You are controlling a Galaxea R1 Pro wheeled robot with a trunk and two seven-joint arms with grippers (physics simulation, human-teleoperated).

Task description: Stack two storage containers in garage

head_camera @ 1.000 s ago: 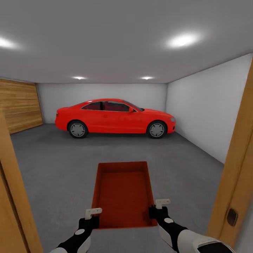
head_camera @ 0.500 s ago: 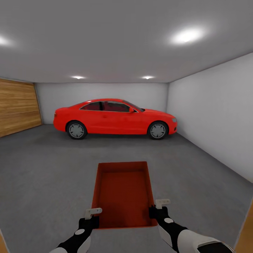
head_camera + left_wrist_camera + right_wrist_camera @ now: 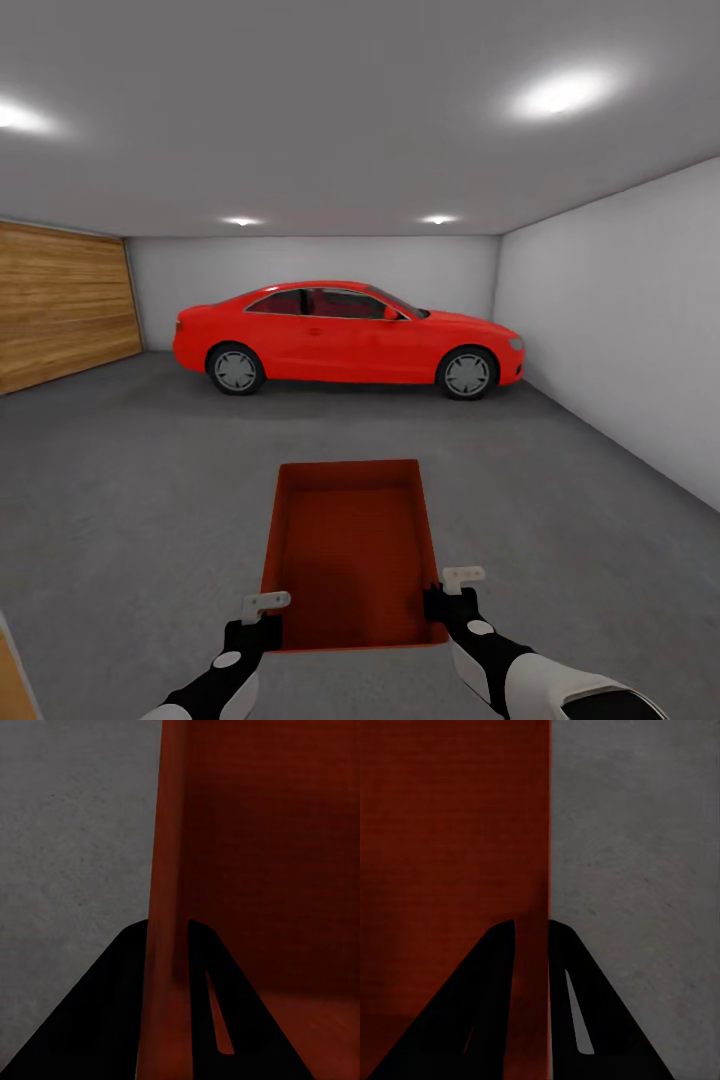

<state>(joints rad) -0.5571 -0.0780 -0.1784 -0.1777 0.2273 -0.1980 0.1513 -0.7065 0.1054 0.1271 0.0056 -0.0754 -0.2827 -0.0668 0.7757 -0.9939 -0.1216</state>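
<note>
I'm in the garage [image 3: 600, 330] now: plain white walls, grey ceiling with round lights glowing, and the dark grey mottled concrete floor [image 3: 130, 480] spreading out all around the storage container [image 3: 350, 545] I'm carrying. That container is my landmark. Beyond its far end, well apart, a red car [image 3: 350, 335] stands side-on against the back wall. Off to the container's left, far back, runs a wood-plank door [image 3: 60, 300].

The container hangs in front of me, open top up, its long side pointing away toward the car, with bare floor showing on both sides of it.

My left gripper [image 3: 262, 612] is at the container's near left corner, forearm reaching up from below; in the left wrist view its dark fingers [image 3: 112, 1012] sit one on each face of the red wall, pinching it. My right gripper [image 3: 452, 588] is at the near right corner, and in its wrist view the fingers [image 3: 484, 1005] likewise straddle and clamp the wall.

No lettering readable on the container or the car.
</note>
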